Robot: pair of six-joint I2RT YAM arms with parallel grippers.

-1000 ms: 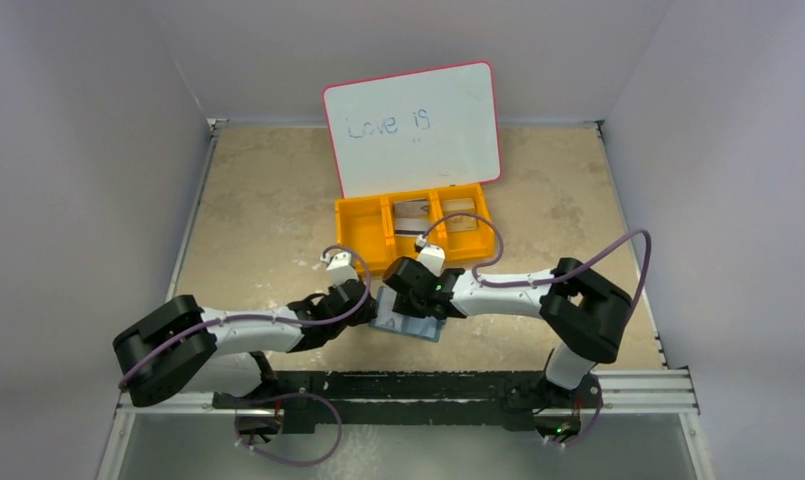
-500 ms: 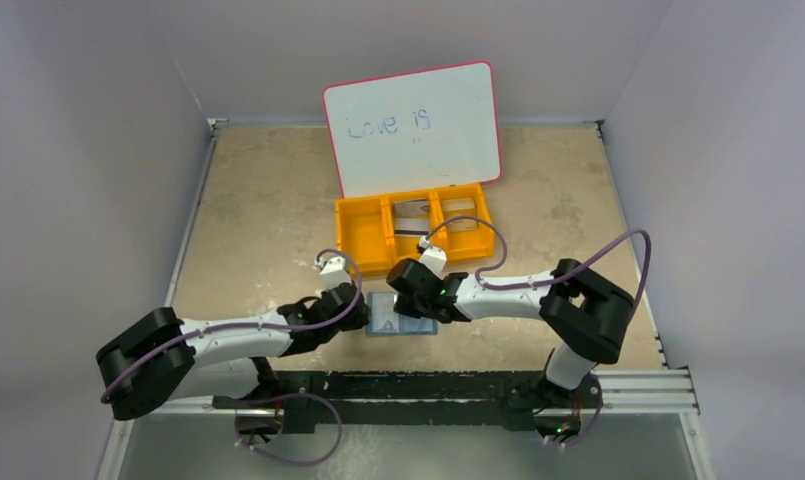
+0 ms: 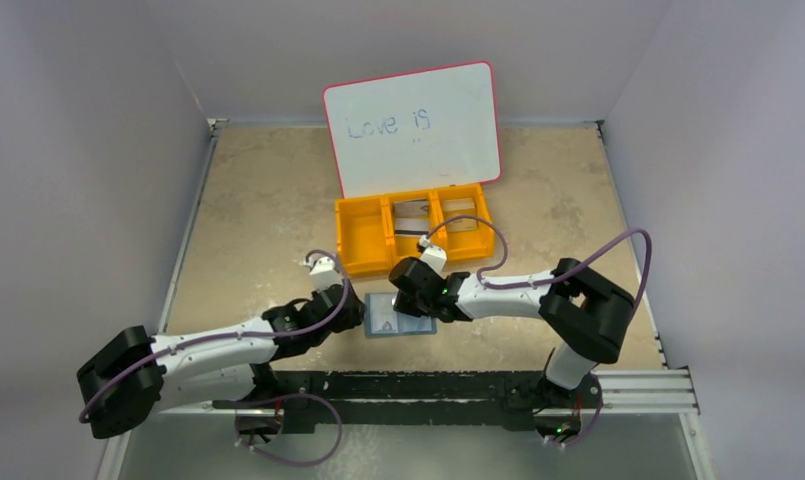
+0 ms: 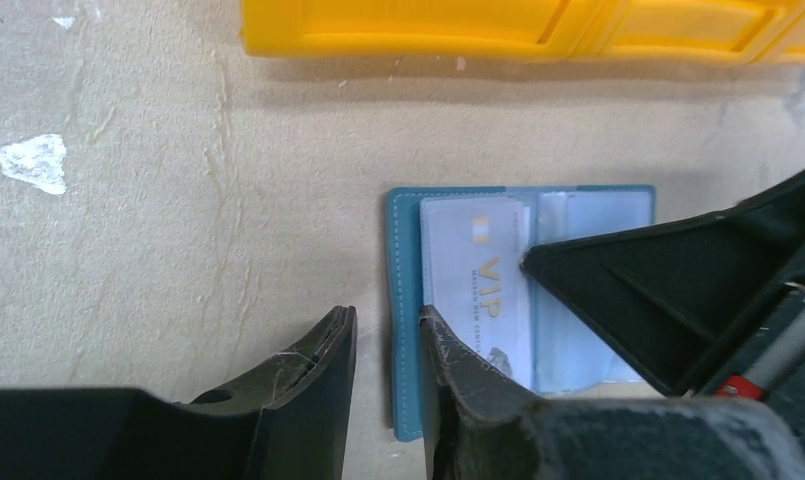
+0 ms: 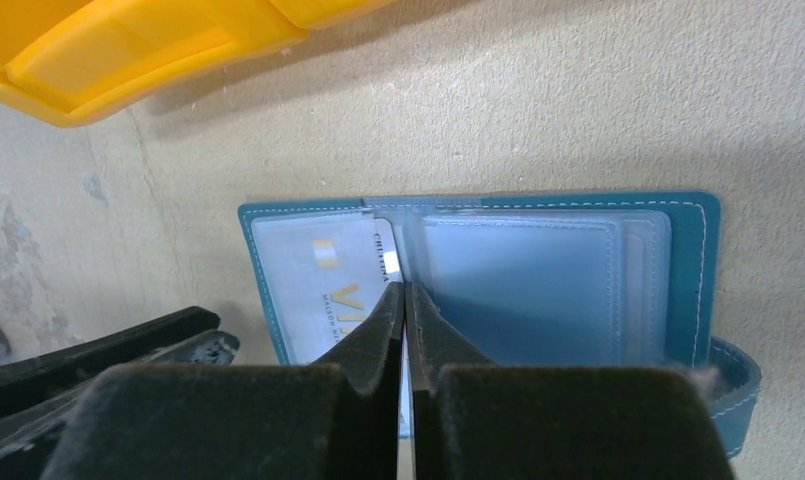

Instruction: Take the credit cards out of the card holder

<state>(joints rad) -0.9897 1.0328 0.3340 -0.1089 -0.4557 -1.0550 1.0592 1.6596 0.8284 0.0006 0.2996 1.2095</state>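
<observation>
Right wrist shows the right gripper [image 5: 406,288] pressed together, tips at the card's [image 5: 313,285] inner edge beside the open holder's [image 5: 538,290] fold. Left gripper [image 4: 388,318], slightly spread, straddles the holder's outer edge. It would best pin the holder flat while the card slides out.

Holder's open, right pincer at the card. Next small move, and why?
Probably close the left pincer on the card holder's left edge: its jaws straddle that edge, open, while the right pincer, tips together, sits at the VIP credit card's inner edge.
</observation>
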